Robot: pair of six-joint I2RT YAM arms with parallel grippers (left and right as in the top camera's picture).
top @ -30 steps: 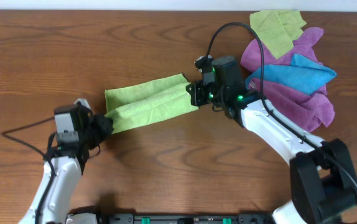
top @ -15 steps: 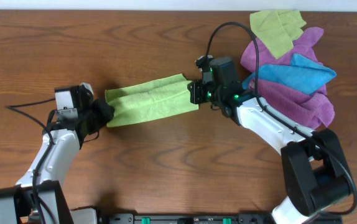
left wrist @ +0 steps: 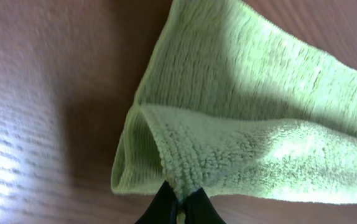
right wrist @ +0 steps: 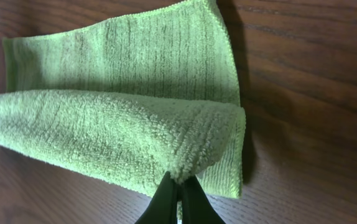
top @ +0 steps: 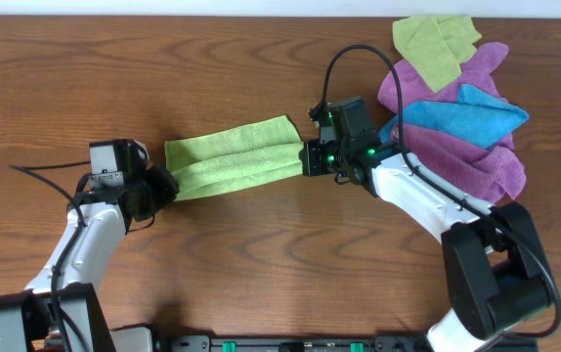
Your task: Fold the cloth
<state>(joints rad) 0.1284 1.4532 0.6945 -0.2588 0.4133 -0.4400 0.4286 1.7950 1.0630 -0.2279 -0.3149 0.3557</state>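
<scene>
At the left of the overhead frame the left arm reaches up from the lower edge across the wooden table (top: 261,274). The left gripper (top: 161,186) sits at the left end of the cloth (top: 232,156). In the left wrist view its two dark fingertips (left wrist: 166,208) are pressed together on a small tuft at the cloth's near corner, with no gap showing between them. From that pinch the fuzzy upper layer spreads up and to the right over a flatter layer lying on the wood. The cloth itself lies as a long doubled band just left of the overhead frame's centre, slanting so that its right end is higher than its left. At that right end the right gripper (top: 310,158) meets the band. The right wrist view shows its jaws closed tight on the near corner, where the raised fold comes to a point above the ribbed under-layer. To the right of it the white right arm runs down toward the lower right corner, with a black cable (top: 359,51) looping above it. In the upper right corner a heap of other cloths rests well apart from the band: an olive-green cloth (top: 435,44) on top, a blue cloth (top: 471,115) below it, and a purple cloth (top: 476,161) beneath both.
</scene>
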